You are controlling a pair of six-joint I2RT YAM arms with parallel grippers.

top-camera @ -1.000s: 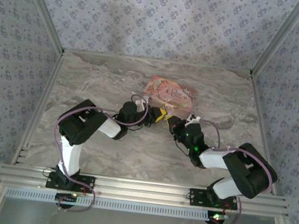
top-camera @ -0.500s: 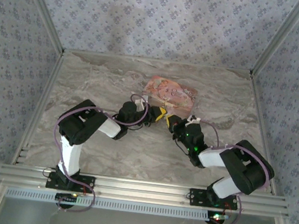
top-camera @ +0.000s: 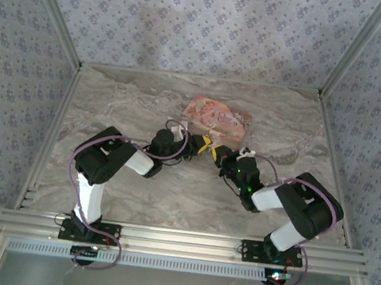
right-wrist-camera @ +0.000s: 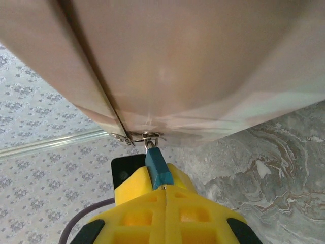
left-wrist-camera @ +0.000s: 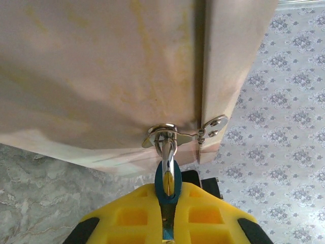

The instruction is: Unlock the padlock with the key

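The padlock (left-wrist-camera: pixel 168 184) is a tiny blue-bodied lock; its silvery shackle passes through the metal hasp (left-wrist-camera: pixel 163 133) of the pink box (top-camera: pixel 218 118). My left gripper (left-wrist-camera: pixel 168 197) is shut on the lock's body, edge-on between the yellow fingers. From the opposite side my right gripper (right-wrist-camera: pixel 165 189) is shut, its tips pressed to the base of the padlock (right-wrist-camera: pixel 159 166). Of the key, just a silvery speck shows at the seam of those tips. From above, the left gripper (top-camera: pixel 200 146) and right gripper (top-camera: pixel 215 152) meet at the box's near edge.
The box (right-wrist-camera: pixel 203 66) lies on the marble table (top-camera: pixel 133 101) towards the back centre. Patterned walls and aluminium posts (top-camera: pixel 347 57) enclose the table on three sides. Both arms are folded low, with their elbows out to either side.
The right arm's elbow has swung a little left and forward. Both grippers stay shut in the same spot at the box's edge.
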